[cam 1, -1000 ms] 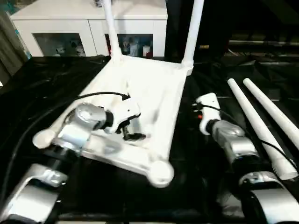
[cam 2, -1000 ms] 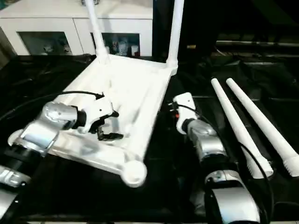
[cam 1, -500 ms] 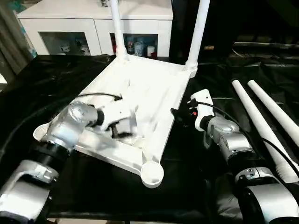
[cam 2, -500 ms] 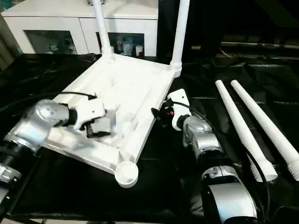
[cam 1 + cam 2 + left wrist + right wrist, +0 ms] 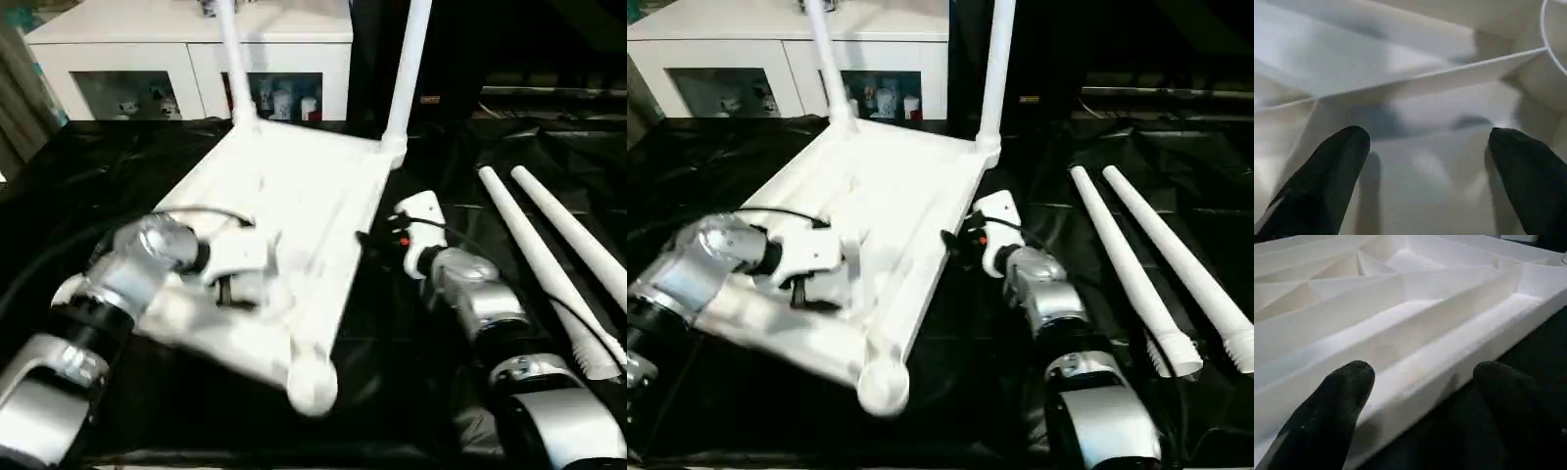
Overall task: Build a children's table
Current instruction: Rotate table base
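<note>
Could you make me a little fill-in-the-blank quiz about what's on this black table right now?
1. The tabletop lies with its ribbed underside facing ____.
2. ____ legs already stand in its far corner sockets.
3. Two loose legs lie on the robot's ____ side.
4. The left gripper hovers over the underside with its fingers ____.

Missing words: up; two; right; open

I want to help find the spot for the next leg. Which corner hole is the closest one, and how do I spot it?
On the black-draped work table lies the white tabletop, upside down, ribs showing. Follow its edge toward the robot to the round corner socket between the two arms. The far corners already hold upright legs; this socket holds none.
</note>
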